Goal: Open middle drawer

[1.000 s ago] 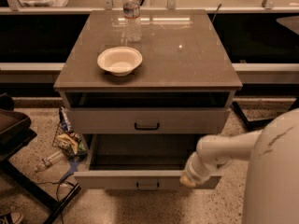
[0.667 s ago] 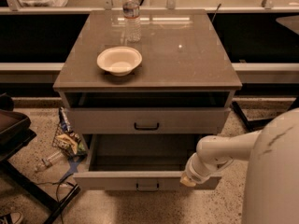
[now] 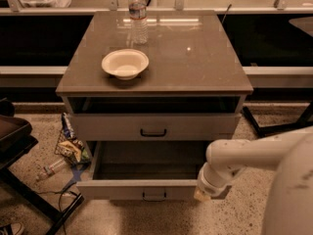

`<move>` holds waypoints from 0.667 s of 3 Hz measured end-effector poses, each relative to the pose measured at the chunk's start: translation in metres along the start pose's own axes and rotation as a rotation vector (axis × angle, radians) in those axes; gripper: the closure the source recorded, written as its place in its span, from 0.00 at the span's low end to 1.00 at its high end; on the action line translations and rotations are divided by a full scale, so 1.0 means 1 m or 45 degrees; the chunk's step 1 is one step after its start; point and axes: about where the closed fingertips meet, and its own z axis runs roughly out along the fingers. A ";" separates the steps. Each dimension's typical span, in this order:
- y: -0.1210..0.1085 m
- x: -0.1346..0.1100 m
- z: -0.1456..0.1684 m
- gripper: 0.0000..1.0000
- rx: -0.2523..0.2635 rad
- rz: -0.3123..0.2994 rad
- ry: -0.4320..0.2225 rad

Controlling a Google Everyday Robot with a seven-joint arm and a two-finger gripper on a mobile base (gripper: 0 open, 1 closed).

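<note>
The middle drawer (image 3: 146, 189) is a grey flat-fronted drawer with a small black bar handle (image 3: 154, 196). It stands pulled far out from the cabinet, and its dark inside (image 3: 146, 160) looks empty. My gripper (image 3: 207, 194) is at the end of the white arm (image 3: 244, 153). It sits at the right end of that drawer's front, against or just beside it. The drawer above (image 3: 153, 127) has the same kind of handle and a dark gap over it. No drawer shows below the open one.
On the brown cabinet top (image 3: 195, 58) stand a cream bowl (image 3: 125, 63) and a clear water bottle (image 3: 138, 14). A wire basket of snack bags (image 3: 71, 148), a bottle and cables lie on the floor at left. A black chair (image 3: 14, 146) is at far left.
</note>
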 end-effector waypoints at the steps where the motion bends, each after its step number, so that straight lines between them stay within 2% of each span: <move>1: -0.038 -0.019 0.001 1.00 0.101 -0.077 -0.037; 2: -0.098 -0.037 0.003 1.00 0.207 -0.165 -0.088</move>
